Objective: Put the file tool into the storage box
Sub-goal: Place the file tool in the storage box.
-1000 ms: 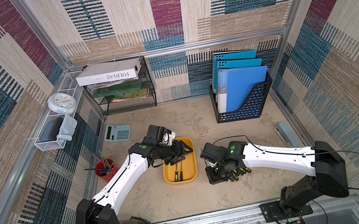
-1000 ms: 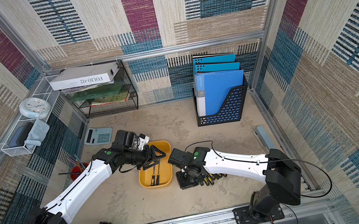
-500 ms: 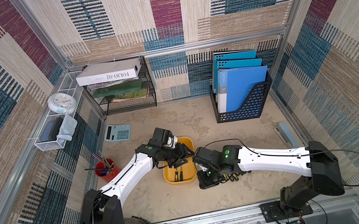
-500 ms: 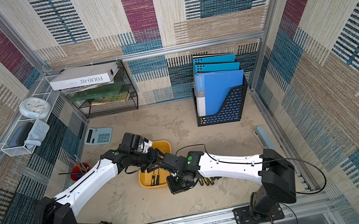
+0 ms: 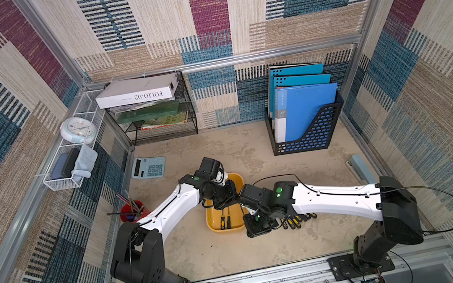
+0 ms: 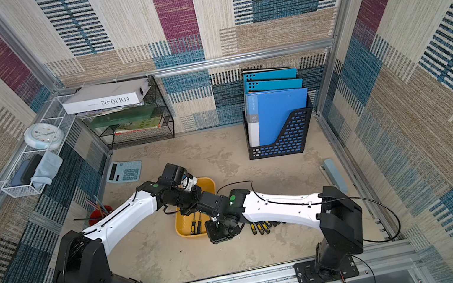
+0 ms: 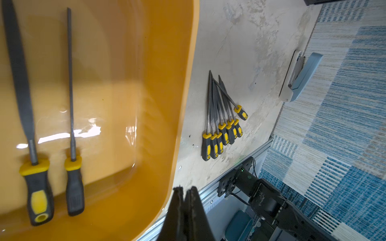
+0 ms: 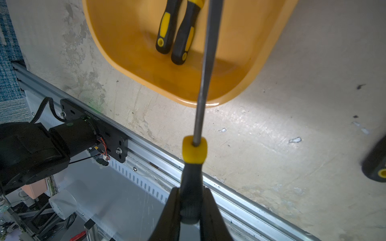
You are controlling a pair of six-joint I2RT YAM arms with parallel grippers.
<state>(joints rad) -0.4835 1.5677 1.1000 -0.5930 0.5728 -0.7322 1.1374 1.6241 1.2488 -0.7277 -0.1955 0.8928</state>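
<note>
Right tool (image 8: 191, 194) grips file (image 8: 200, 108)

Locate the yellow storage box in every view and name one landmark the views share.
Top view: storage box just below the picture's centre.
Top view: storage box below and left of centre.
Left wrist: it fills the left of the picture.
Right wrist: along the top edge, behind the held file.
Shared landmark: the two file handles lying inside it, seen in all four views.
</note>
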